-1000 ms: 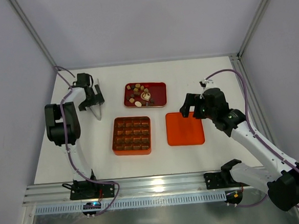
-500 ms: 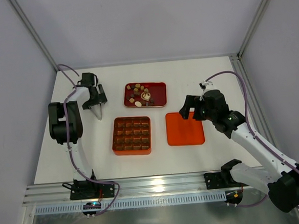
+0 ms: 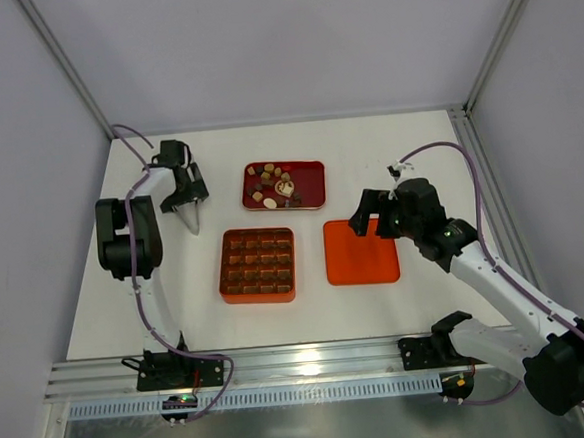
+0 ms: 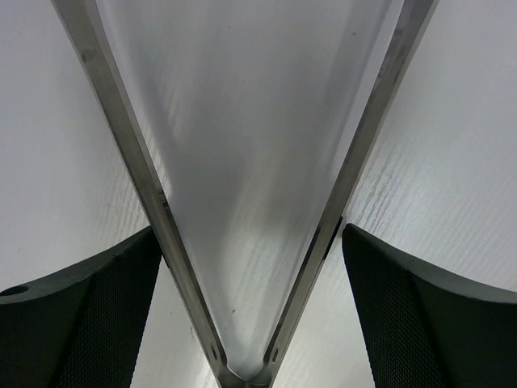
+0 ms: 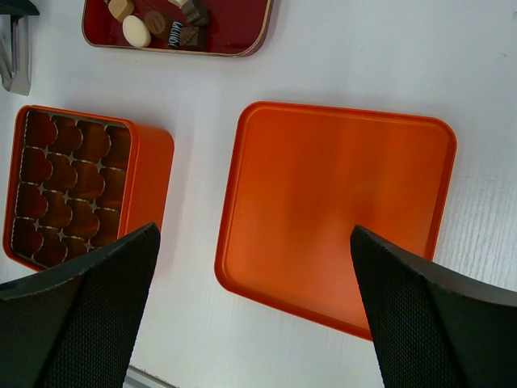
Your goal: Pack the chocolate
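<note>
Small brown and cream chocolates [image 3: 273,187] in dark red rectangular tray [image 3: 312,184], left gripper [image 3: 183,195] left of tray, clasping silver metal tongs [image 3: 192,222], right gripper [image 3: 365,219] right of tray, jaws wide.

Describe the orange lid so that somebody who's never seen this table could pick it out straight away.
On the white table, three reddish items sit near the middle. The lid lies right of the orange box, closer to the near edge than the red tray of candies. Unlike those two it is flat, plain and empty, with no compartments.
</note>
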